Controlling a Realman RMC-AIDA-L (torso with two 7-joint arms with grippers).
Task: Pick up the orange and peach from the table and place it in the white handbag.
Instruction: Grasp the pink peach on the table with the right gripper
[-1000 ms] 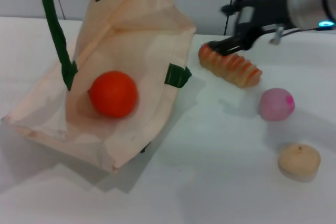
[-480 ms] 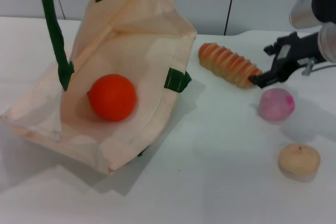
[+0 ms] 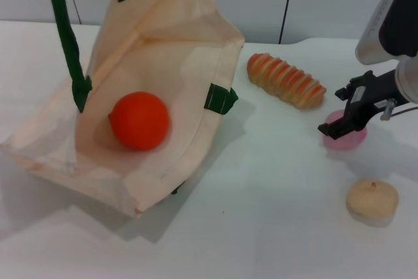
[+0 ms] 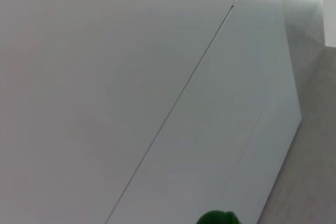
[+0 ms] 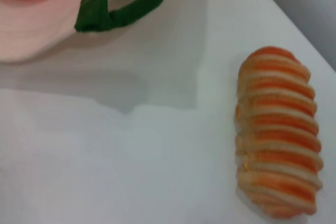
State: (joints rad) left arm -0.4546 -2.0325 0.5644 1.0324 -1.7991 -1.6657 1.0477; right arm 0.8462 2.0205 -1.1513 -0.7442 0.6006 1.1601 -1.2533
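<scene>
**Operator:** On the table [image 3: 261, 227], what is the status of each task item?

**Guide:** Read the head view as a clock face. The white handbag [image 3: 176, 63] lies open at 9 o'clock, its green handle [image 3: 65, 37] drawn upward out of view. The orange [image 3: 139, 120] rests inside it, on the lower cloth panel. Treat that half of the task as complete. The peach [image 3: 356, 136] sits on the table at 3 o'clock, outside the handbag and well apart from it.

**Operator:** Where is the working claw, and what does it hold?

**Guide:** The right claw [image 3: 343, 125] is at 3 o'clock, directly over the peach and partly covering it. Its dark fingers appear spread, with nothing gripped between them. You cannot tell from this view whether a fingertip is touching the peach. The left claw is not visible in any view; the left wrist view shows only a wall and a scrap of green at its edge.

**Operator:** What remains for you to watch?

**Guide:** In my judgement, three steps are left: close on the peach, carry it toward 9 o'clock, release it into the handbag. Note two distractors. The striped roll [image 3: 285, 80] lies at 1 o'clock, between handbag and peach. The tan round fruit [image 3: 371, 199] lies at 4 o'clock, near the peach. Neither belongs in the handbag.
</scene>
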